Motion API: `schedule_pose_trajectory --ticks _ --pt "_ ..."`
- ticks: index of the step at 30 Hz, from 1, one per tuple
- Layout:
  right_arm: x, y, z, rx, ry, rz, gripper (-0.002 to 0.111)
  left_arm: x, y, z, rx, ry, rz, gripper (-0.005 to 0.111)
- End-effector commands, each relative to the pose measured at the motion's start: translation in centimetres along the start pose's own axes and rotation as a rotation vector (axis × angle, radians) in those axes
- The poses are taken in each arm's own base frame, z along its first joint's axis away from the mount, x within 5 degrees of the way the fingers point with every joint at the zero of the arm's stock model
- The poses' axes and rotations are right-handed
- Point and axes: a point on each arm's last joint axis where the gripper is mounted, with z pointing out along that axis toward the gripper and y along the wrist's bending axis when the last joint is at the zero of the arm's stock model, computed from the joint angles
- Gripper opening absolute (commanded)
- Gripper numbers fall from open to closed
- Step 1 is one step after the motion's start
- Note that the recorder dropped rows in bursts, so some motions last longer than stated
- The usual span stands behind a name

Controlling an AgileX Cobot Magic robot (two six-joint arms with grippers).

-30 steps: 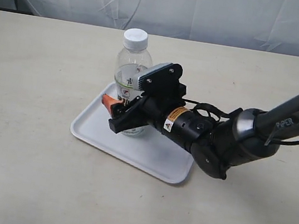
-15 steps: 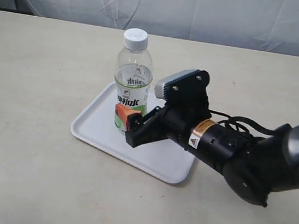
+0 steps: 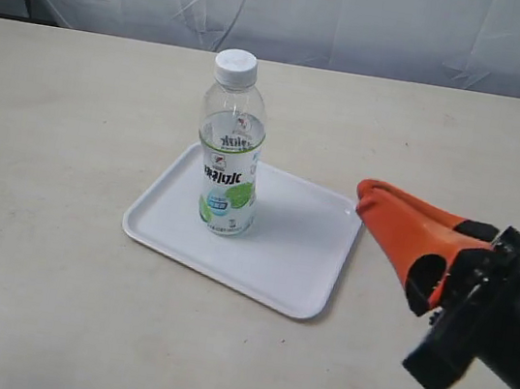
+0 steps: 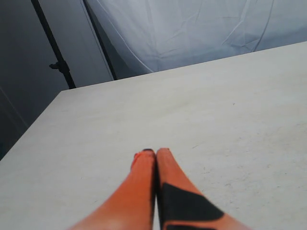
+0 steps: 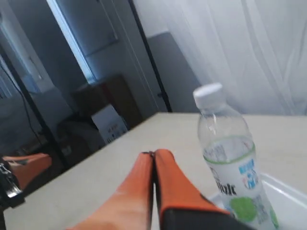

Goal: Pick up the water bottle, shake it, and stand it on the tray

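The small clear plastic water bottle (image 3: 230, 151) with its white cap stood upright on the flat white plastic tray (image 3: 277, 275), mid-surface, toward the pale surface's (image 3: 65, 126) left edge. It looked light, thin-walled and slick; I'd grip its labelled middle gently. The right hand (image 3: 367, 199) hung near the right edge, orange fingers pressed together, empty. The left hand (image 4: 152, 154) was likewise clenched over bare surface. Nothing lay between the right hand and the bottle.

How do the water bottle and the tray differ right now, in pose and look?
The water bottle stands upright; the tray lies flat beneath it. The bottle is clear with a printed label; the tray is plain opaque white. Shared: the bottle's cap is white like the tray.
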Motion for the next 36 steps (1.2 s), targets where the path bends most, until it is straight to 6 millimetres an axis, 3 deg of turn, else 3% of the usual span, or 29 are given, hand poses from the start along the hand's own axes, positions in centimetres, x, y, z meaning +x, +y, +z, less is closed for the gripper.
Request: schedule_pose_trajectory --ticks 1,11,16,23,28,36 --pt "-1.7 1.0 -1.2 -0.058 -0.119 -0.026 0.003 -0.1 0.0 0.0 -0.002 -0.015 -0.003 0.000" --pt "-3.3 1.6 -3.1 -0.052 -0.182 -0.081 0.003 -0.1 0.0 0.0 -0.002 -0.015 -0.003 0.000" --pt "-3.3 1.0 -5.2 0.066 -0.111 -0.026 0.003 -0.1 0.0 0.0 -0.002 -0.015 -0.003 0.000" --pt "-4.0 1.0 -8.2 0.273 -0.209 -0.179 0.003 -0.1 0.0 0.0 -0.002 -0.015 -0.003 0.000" --pt "-3.8 1.2 -9.0 0.350 -0.221 -0.243 0.003 -0.1 0.0 0.0 -0.002 -0.015 -0.003 0.000" --pt "-1.8 0.0 -9.4 0.459 -0.194 -0.199 0.003 -0.1 0.0 0.0 -0.002 -0.015 -0.003 0.000"
